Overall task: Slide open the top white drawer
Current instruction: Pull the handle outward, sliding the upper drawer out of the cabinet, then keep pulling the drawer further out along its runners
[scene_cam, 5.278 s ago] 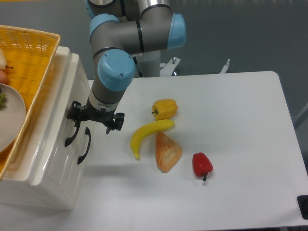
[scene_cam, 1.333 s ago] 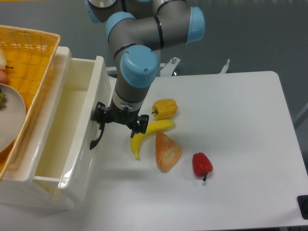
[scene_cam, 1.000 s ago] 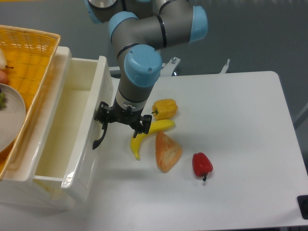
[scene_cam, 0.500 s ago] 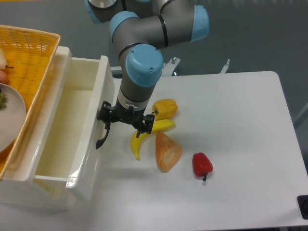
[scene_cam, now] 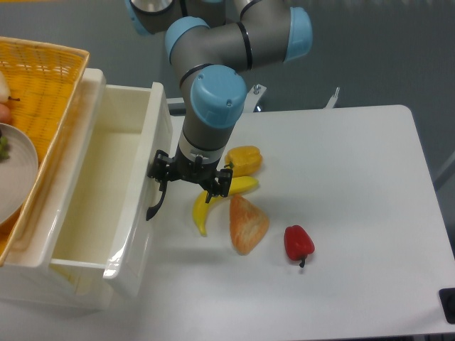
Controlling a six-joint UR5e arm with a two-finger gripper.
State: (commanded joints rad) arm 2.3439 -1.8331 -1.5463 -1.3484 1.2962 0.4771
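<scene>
White table (scene_cam: 355,213), top white drawer (scene_cam: 99,206) pulled out at left, interior showing, gripper (scene_cam: 188,183) at its black handle (scene_cam: 157,199), fingers spread wide, banana (scene_cam: 217,200) just right.

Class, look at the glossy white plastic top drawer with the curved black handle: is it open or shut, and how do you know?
Open. The glossy white plastic top drawer is pulled out from the cabinet, its bare inside visible from above. The end effector is at its curved black handle.

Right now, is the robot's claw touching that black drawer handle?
Touching: the fixed camera shows the gripper meeting the top of the black handle on the top white drawer.
</scene>
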